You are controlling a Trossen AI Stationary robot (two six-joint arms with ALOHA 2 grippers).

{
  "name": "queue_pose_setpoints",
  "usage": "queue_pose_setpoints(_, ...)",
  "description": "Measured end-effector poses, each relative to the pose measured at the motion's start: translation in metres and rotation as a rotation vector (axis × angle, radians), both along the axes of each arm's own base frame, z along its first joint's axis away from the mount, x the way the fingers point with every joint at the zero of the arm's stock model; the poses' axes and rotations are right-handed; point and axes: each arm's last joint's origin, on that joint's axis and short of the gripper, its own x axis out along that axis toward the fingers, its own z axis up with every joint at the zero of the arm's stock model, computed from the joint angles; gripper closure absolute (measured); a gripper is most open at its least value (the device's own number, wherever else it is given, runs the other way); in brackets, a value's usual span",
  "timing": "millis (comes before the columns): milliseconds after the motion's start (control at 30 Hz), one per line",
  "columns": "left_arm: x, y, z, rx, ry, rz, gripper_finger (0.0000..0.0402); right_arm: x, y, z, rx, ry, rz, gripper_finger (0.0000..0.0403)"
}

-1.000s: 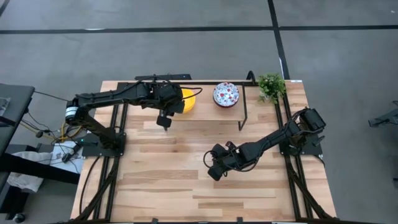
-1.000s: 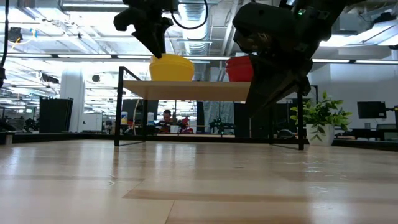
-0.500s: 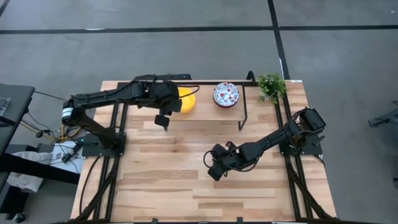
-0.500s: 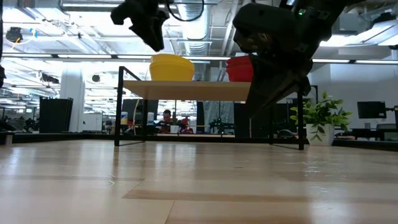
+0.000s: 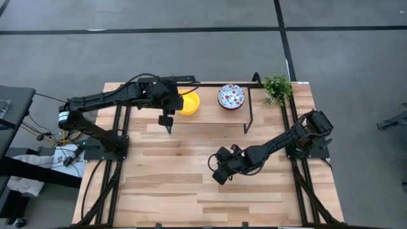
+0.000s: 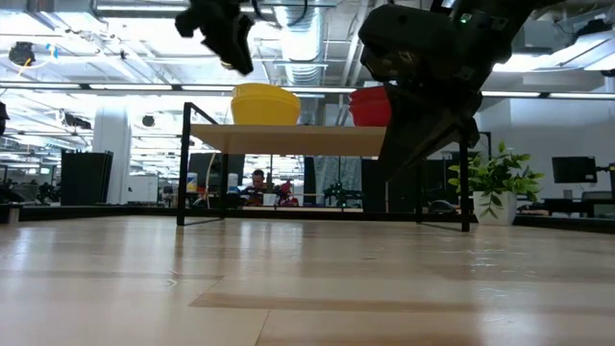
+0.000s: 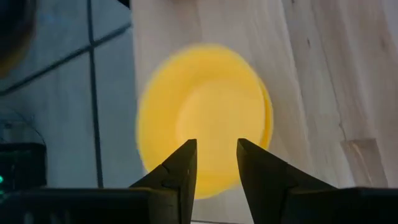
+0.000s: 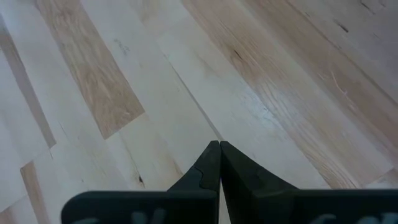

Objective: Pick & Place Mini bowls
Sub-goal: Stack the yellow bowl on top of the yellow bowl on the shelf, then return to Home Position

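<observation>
Mini bowls are all up on the shelf (image 6: pixel 288 139). Right tool (image 5: pixel 218 176) waits low at centre frame, pinched tight. Farther back, the left tool (image 5: pixel 168 124), fingers parted and empty, has lifted clear of the yellow stack (image 5: pixel 188 102); speckled stack (image 5: pixel 231 97) stands beside it, so placing looks done.

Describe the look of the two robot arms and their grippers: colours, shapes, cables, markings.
Both arms are black with slender jointed links. The left arm has a white band near its base and a thin black cable looping over its wrist. The left gripper has two dark tapered fingers with angular tips. The right arm is black too, with a blocky shoulder; the right gripper shows two dark pointed fingers with stepped inner edges.
</observation>
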Motion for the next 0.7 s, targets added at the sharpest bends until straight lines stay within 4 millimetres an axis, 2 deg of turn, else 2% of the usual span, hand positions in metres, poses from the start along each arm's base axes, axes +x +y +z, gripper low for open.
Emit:
queue_pose_setpoints(233, -0.002, 0.01, -0.026, -0.021, 0.055, 0.049, 0.0288, 0.001, 0.001, 0.0, 0.008, -0.01, -0.006, 0.0403)
queue_pose_setpoints(467, -0.002, 0.01, -0.025, -0.012, 0.039, 0.058, 0.0288, 0.001, 0.001, 0.0, 0.006, -0.009, -0.003, 0.0403)
queue_pose_setpoints(700, -0.009, 0.008, -0.009, 0.016, -0.07, 0.06, 0.0288, 0.001, 0.001, 0.001, 0.004, -0.009, 0.001, 0.0403)
